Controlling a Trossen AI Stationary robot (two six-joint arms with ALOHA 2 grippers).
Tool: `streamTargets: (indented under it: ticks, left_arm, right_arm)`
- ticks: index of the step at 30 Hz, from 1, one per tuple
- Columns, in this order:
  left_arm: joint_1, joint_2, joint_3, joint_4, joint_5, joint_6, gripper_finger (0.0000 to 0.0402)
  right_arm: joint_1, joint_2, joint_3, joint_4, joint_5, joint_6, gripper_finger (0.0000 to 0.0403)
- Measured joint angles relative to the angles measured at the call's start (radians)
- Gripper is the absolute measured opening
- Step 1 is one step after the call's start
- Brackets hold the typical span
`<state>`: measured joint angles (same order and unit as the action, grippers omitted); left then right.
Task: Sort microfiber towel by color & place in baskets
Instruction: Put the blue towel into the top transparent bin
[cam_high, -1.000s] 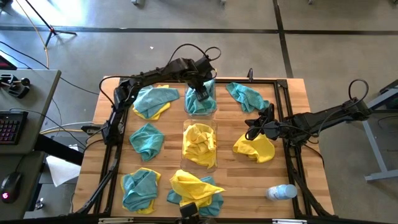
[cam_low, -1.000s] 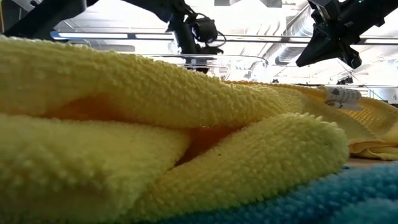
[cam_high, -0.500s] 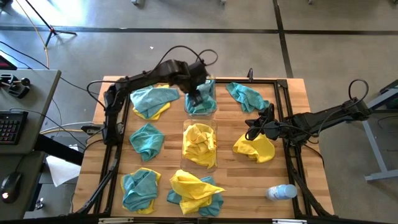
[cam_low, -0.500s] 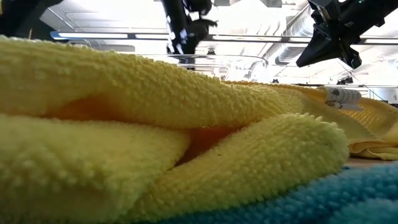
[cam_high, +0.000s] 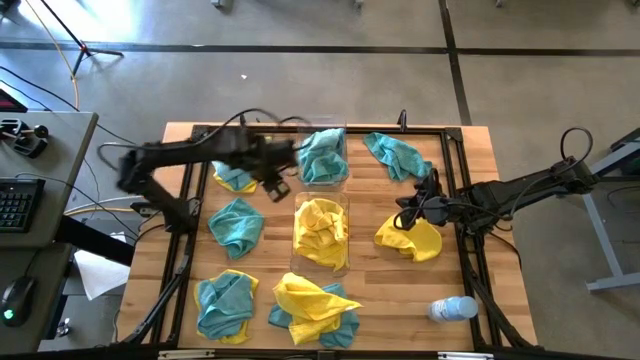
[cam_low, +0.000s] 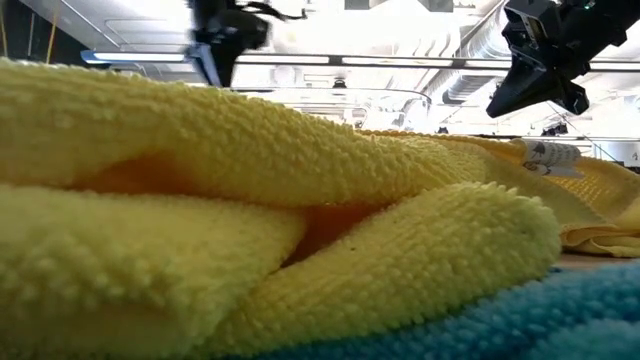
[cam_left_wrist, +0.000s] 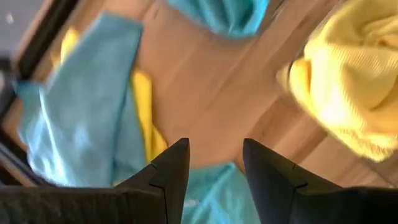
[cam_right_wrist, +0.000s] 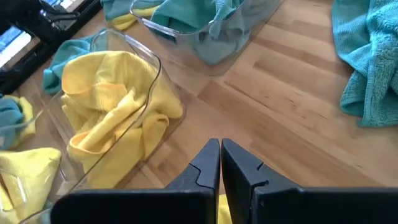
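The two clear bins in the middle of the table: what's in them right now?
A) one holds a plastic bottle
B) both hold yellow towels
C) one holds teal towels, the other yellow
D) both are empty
C: seen from above, the far bin holds teal towels and the near bin holds yellow towels.

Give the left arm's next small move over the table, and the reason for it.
Probably lower the open left end effector onto the rumpled teal-blue microfiber towel lying loose on the wooden table. It carries nothing, and the clear plastic basket holding teal-blue cloths stands close by. The right end effector waits shut over a loose yellow towel.
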<state>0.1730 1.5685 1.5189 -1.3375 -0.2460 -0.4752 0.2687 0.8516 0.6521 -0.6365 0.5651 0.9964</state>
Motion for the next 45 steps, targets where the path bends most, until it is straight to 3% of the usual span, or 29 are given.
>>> streamTargets:
  ticks: [9,18,34,38,45]
  left_arm:
    - [-0.133,-0.335,-0.439,0.115,0.005,-0.476,0.0140]
    - [-0.263,-0.381,-0.724,0.264,0.049,-0.826,0.0140]
    - [-0.292,-0.378,-1.046,0.657,0.121,-1.016,0.0135]
    - [-0.292,-0.363,-1.072,0.683,0.124,-1.038,0.0104]
    - [-0.300,-0.354,-1.042,0.701,0.109,-0.997,0.0009]
  right_arm:
    - [0.000,0.000,0.000,-0.004,-0.003,-0.036,0.0011]
    - [0.000,0.000,0.000,-0.003,-0.018,-0.036,0.0011]
    - [0.000,0.000,0.000,-0.003,-0.019,-0.036,0.0011]
    - [0.000,0.000,0.000,-0.003,-0.019,-0.036,0.0011]
    - [0.000,0.000,0.000,-0.006,-0.019,-0.036,0.0011]
